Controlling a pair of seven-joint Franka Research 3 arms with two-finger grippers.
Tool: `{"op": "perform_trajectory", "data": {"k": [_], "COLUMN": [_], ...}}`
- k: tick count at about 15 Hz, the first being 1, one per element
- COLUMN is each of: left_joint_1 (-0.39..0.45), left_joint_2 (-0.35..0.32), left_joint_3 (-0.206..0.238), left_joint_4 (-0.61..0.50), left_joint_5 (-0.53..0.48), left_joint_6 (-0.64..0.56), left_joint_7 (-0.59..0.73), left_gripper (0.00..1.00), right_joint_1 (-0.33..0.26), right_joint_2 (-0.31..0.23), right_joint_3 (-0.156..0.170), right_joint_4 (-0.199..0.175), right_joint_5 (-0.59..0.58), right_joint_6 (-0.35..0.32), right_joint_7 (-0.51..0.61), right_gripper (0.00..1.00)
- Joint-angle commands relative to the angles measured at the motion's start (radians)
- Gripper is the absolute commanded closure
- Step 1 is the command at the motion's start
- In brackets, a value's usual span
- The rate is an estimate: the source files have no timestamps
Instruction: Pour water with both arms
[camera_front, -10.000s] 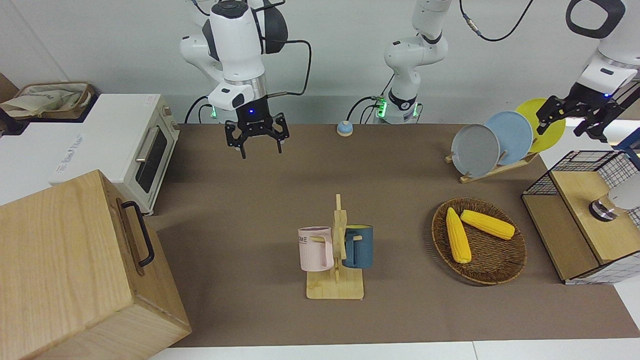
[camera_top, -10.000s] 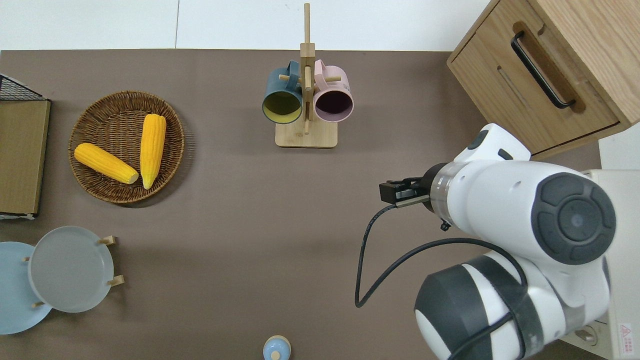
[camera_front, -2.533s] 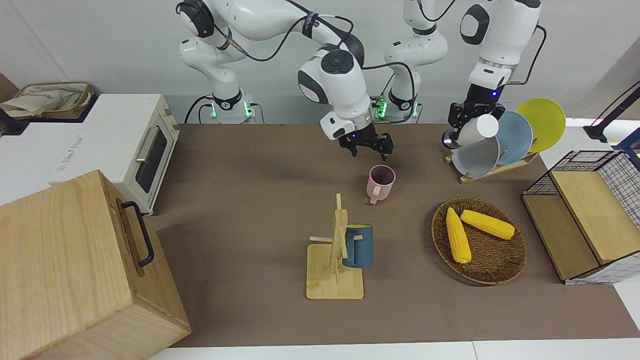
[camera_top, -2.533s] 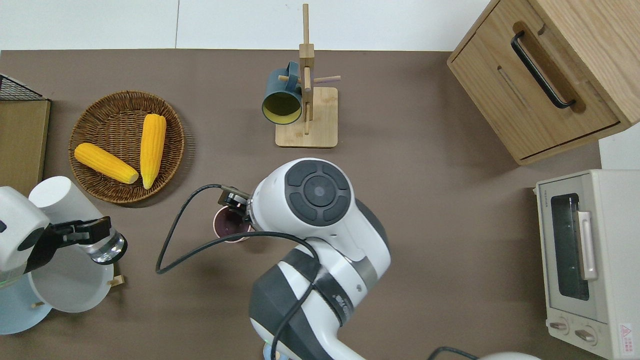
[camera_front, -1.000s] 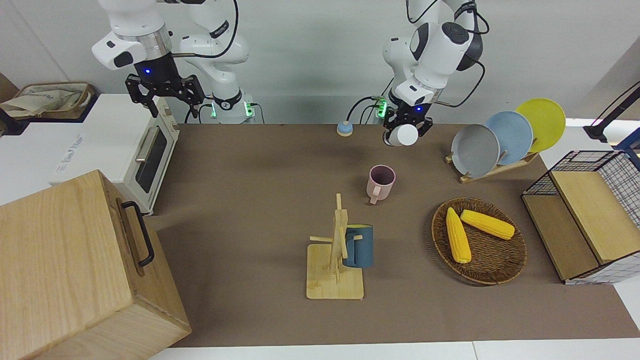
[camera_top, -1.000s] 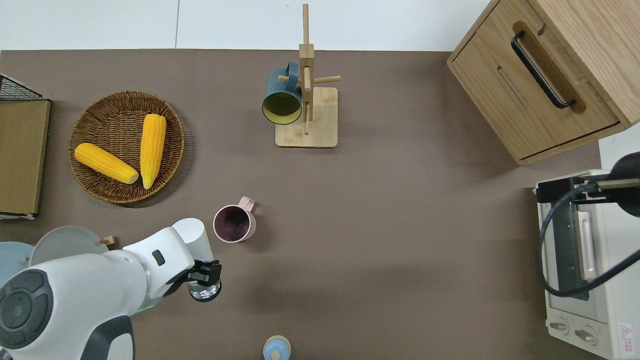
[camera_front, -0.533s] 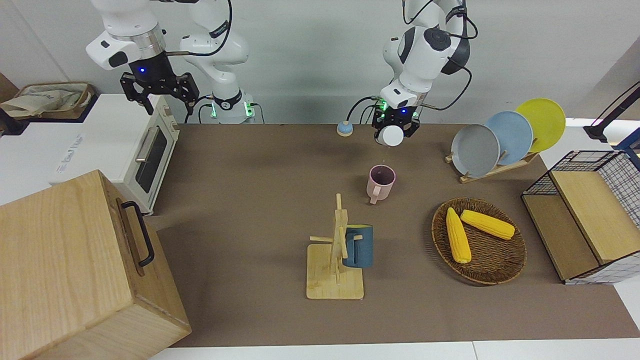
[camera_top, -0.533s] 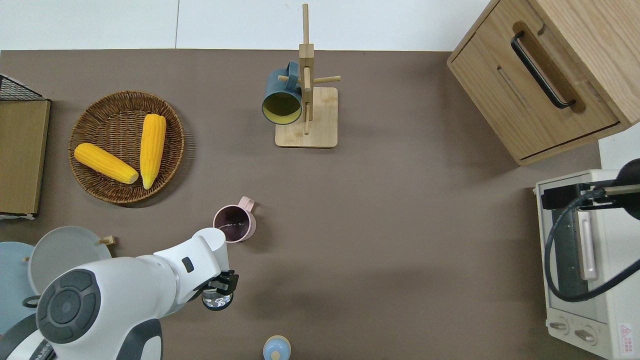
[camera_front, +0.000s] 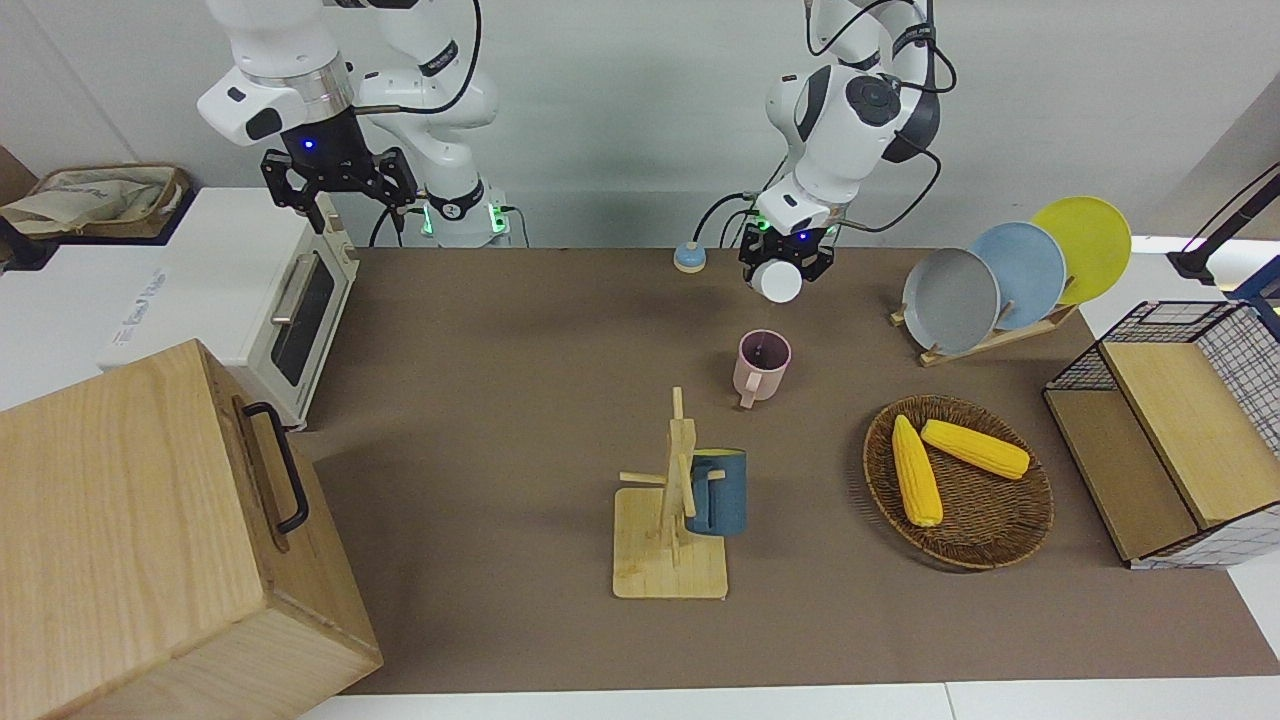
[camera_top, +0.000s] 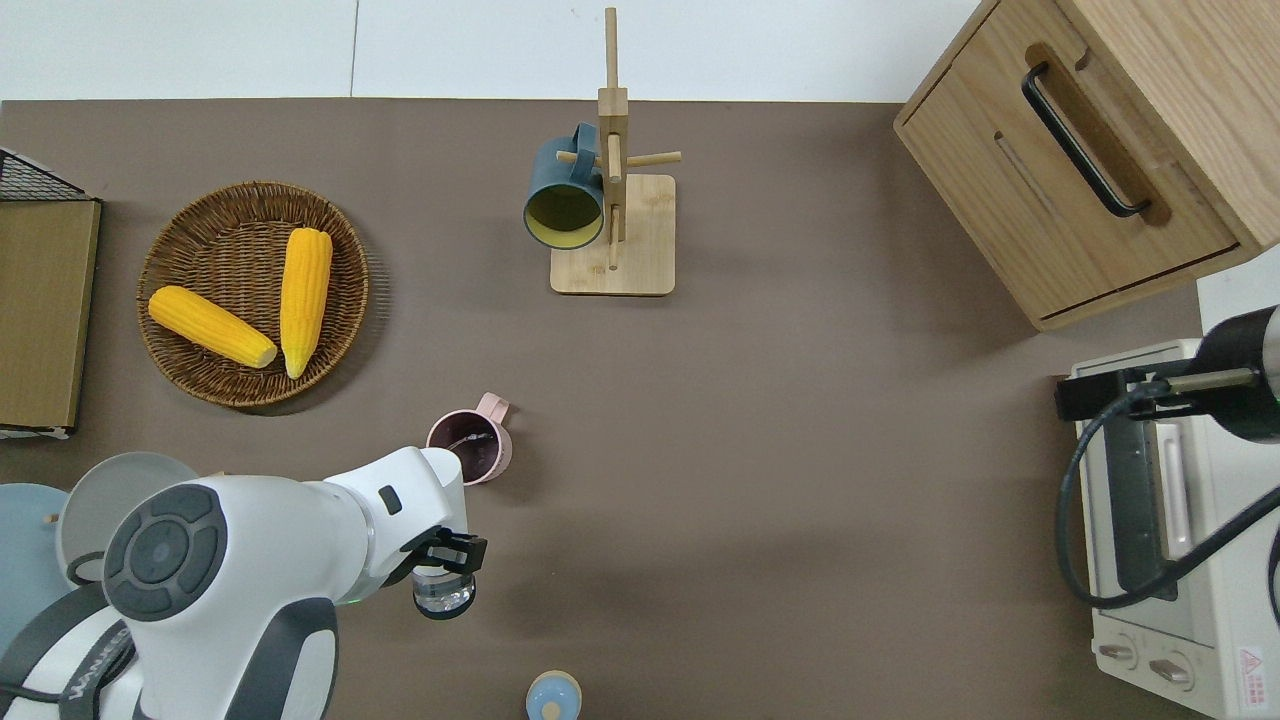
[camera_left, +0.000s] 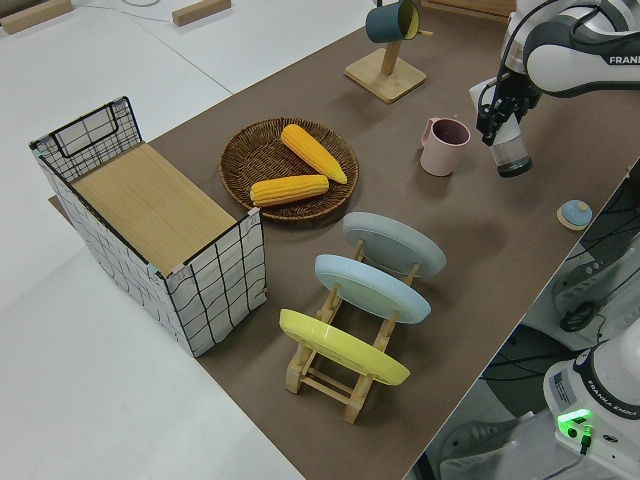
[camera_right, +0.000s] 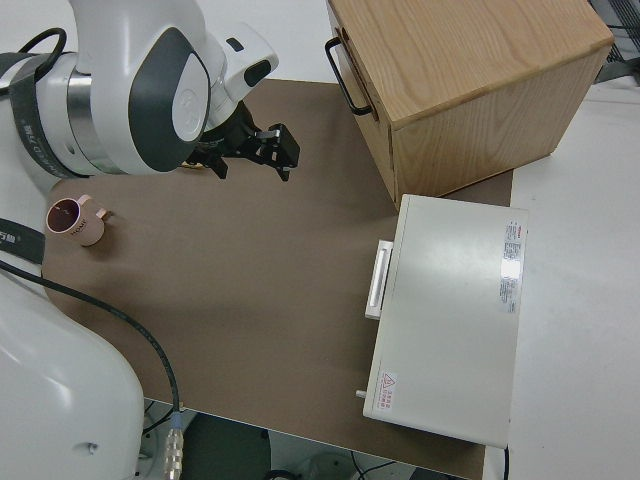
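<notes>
We see the left claw (camera_front: 785, 262) clamped on a white bottle (camera_front: 779, 281) with a clear base, holding it tilted, base end lower, beside the pink mug (camera_front: 760, 364) that stands upright on the table (camera_front: 500, 400), its handle turned away from the robots. In the overhead view the left arm's white forearm hides most of the bottle, and only the clear base (camera_top: 443, 592) shows under the claw (camera_top: 447, 556), which hangs over the table just robot-side of the mug (camera_top: 471, 450). The left side view gives what the others do not: the bottle (camera_left: 508, 145) slants beside the mug (camera_left: 443, 145), near it but not touching. The right claw (camera_front: 338, 180) is spread wide and holds nothing; the overhead view shows it only partly, over the toaster oven (camera_top: 1170, 520) at the right arm's end of the table, and the right side view shows its dark fingers (camera_right: 270, 148) apart. Farther from the robots than the mug stands a wooden mug rack (camera_front: 672, 520) with a blue mug (camera_front: 720, 492) hung on it. Toward the left arm's end lie a wicker basket (camera_front: 990, 540) with two corn cobs (camera_front: 915, 470), a plate rack (camera_front: 1000, 275) with three plates, and a wire crate (camera_front: 1170, 420). A wooden cabinet (camera_front: 150, 540) stands beside the toaster oven, and a small blue knob (camera_front: 688, 257) sits near the arm bases.
</notes>
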Motion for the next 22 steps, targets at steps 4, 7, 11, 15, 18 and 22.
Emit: {"op": "perform_trajectory", "data": {"k": [4, 7, 11, 15, 18, 22], "left_joint_1": [0.005, 0.005, 0.007, 0.008, 0.008, 0.008], "left_joint_2": [0.032, 0.035, 0.057, 0.092, 0.097, 0.097], "left_joint_3": [0.017, 0.02, 0.022, 0.022, 0.022, 0.02], "left_joint_4": [0.07, 0.075, 0.104, 0.159, 0.167, 0.167], "left_joint_5": [0.041, 0.07, 0.074, 0.105, 0.108, 0.107], "left_joint_6": [-0.129, -0.153, -0.181, -0.242, -0.248, -0.248], "left_joint_7": [-0.021, -0.024, -0.042, -0.065, -0.067, -0.067], "left_gripper": [1.0, 1.0, 1.0, 1.0, 1.0, 1.0], "right_joint_1": [-0.01, -0.003, 0.01, 0.01, 0.006, 0.01], "right_joint_2": [0.011, 0.011, 0.011, 0.011, 0.011, 0.011], "right_joint_3": [0.001, 0.002, 0.009, 0.015, 0.015, 0.015], "right_joint_4": [0.009, 0.009, 0.009, 0.009, 0.009, 0.009], "right_joint_5": [0.01, 0.01, 0.012, 0.012, 0.013, 0.013], "right_joint_6": [0.002, 0.002, 0.002, 0.002, 0.002, 0.002], "right_joint_7": [-0.01, -0.01, -0.011, -0.011, -0.011, -0.011], "right_gripper": [0.009, 0.009, 0.009, 0.009, 0.009, 0.009]}}
